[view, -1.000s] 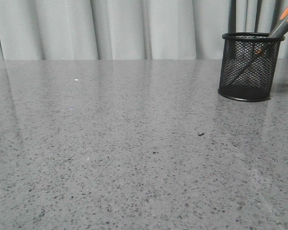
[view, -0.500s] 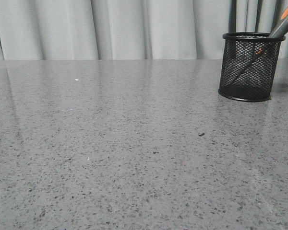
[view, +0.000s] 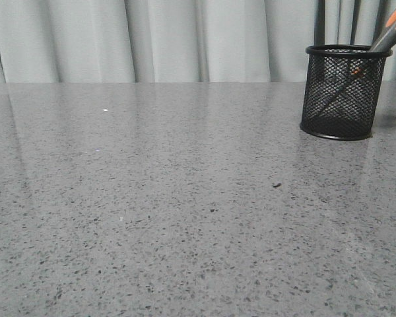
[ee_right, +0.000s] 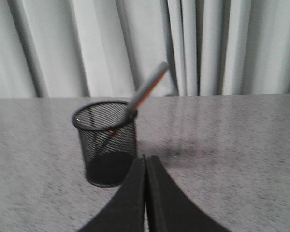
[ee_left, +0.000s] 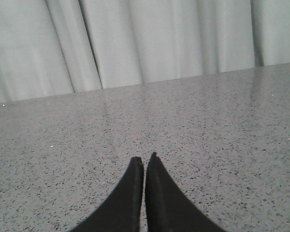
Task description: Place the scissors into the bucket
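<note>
The black mesh bucket (view: pixel 343 92) stands upright at the far right of the table. The scissors (view: pixel 391 32) stand inside it, blades down, their grey and orange handles leaning out over the rim to the right. In the right wrist view the bucket (ee_right: pixel 106 142) is just beyond my right gripper (ee_right: pixel 146 157), with the scissors' handle (ee_right: pixel 147 89) sticking up out of it. My right gripper is shut and empty, apart from the bucket. My left gripper (ee_left: pixel 144 157) is shut and empty over bare table. Neither gripper shows in the front view.
The grey speckled table (view: pixel 185 198) reaches back to pale curtains (view: pixel 185 39) along its far edge. A small dark speck (view: pixel 276 185) lies right of the middle.
</note>
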`<move>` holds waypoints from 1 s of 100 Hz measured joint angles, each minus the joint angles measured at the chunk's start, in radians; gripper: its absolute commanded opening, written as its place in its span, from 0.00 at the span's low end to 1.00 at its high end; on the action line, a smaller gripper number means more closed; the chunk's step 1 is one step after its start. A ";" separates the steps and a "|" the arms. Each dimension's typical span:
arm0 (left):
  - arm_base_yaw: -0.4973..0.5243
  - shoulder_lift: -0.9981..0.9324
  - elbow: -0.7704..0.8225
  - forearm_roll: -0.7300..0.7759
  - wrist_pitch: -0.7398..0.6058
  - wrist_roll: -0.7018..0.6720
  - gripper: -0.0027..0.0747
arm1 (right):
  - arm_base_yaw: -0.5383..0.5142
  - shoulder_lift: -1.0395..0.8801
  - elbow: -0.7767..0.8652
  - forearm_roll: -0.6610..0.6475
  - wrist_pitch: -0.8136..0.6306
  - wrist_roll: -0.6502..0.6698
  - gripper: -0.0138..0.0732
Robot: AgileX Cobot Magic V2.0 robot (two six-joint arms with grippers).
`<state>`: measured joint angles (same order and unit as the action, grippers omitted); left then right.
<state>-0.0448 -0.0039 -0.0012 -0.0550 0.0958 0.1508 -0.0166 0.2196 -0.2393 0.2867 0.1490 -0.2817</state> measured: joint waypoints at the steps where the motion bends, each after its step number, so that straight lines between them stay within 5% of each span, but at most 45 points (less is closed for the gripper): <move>1: 0.000 0.000 0.000 0.000 0.000 0.000 0.01 | 0.000 0.000 0.004 -0.010 -0.008 0.008 0.08; 37: 0.000 0.000 0.000 0.000 0.000 0.000 0.01 | -0.002 -0.148 0.252 -0.207 -0.093 0.155 0.08; 100: 0.000 0.000 0.000 0.000 0.000 0.000 0.01 | -0.024 -0.227 0.251 -0.268 -0.026 0.161 0.08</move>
<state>-0.0448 -0.0039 -0.0012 -0.0550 0.0957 0.1508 -0.0407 -0.0072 0.0115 0.0183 0.1225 -0.1210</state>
